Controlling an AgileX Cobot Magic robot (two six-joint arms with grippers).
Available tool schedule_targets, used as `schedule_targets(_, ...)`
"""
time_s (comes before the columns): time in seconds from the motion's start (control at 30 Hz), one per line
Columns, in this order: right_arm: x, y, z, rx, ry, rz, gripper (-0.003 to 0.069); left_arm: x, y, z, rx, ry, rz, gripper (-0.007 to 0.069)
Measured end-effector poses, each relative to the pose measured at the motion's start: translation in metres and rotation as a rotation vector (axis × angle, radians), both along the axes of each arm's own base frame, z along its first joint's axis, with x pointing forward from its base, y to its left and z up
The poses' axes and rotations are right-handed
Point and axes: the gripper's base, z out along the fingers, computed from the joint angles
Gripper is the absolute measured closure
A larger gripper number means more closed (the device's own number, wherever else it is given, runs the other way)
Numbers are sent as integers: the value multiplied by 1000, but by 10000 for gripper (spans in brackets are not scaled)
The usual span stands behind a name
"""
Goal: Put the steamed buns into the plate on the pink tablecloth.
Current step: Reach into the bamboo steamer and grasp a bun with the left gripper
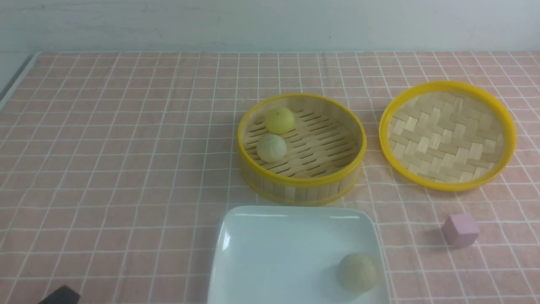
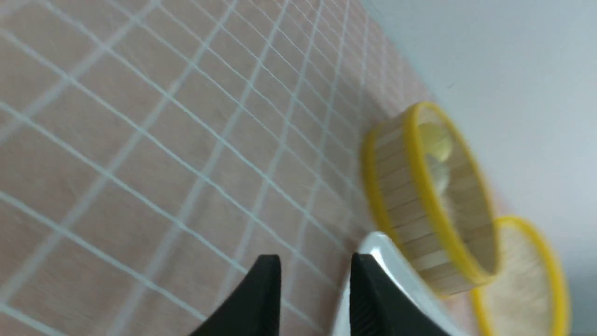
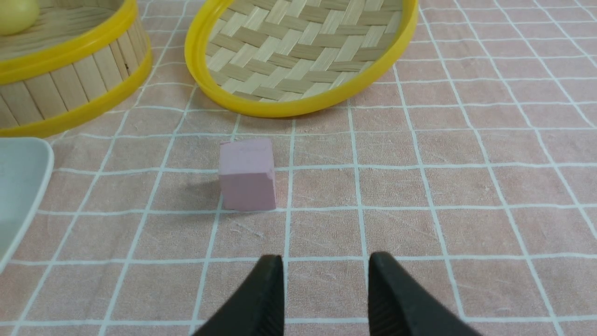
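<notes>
Two steamed buns, one yellow [image 1: 279, 120] and one pale [image 1: 271, 148], sit side by side in the bamboo steamer [image 1: 301, 182], toward its left side; a third bun [image 1: 357, 272], beige, lies on the white plate [image 1: 291, 249], near the plate's right edge. We note the plate directly on the near side of the steamer, both on the pink tablecloth [image 1: 139, 169]. Beyond these, the woven lid [image 1: 448, 136] lies to the right of the steamer, and a small pink-purple cube [image 1: 460, 230] stands between lid and near edge, outside the plate. Left jaws [image 2: 315, 280]: apart, nothing between them, over cloth just off the plate's left side. Right jaws [image 3: 326, 284]: likewise apart and unladen, above the cloth near the cube. We judge the work to be between transfers, one bun delivered and two owing. The left arm seems better placed for the next: we would raise it clear of the steamer rim, come down over the pale bun, close gently without nudging its yellow neighbour, then carry it back to the plate's open left part.
</notes>
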Motion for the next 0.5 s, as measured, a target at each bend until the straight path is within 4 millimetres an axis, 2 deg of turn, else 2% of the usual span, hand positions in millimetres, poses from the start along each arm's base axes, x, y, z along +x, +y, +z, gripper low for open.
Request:
schedule_targets(0.13,0,0,0,0,0,0,420,1,-1,3,-125,-14,21,385)
schedule_targets(0.37,0,0,0,0,-1,0,420,1,1,8,-133,-49,33,391)
schedule_targets(0.43,0,0,0,0,-1,0,420,-4,-3,29,-40,-80,-30,431)
schedule_targets(0.5,0,0,0,0,-1,0,420,-13,-4,64,97,-172,-76,488)
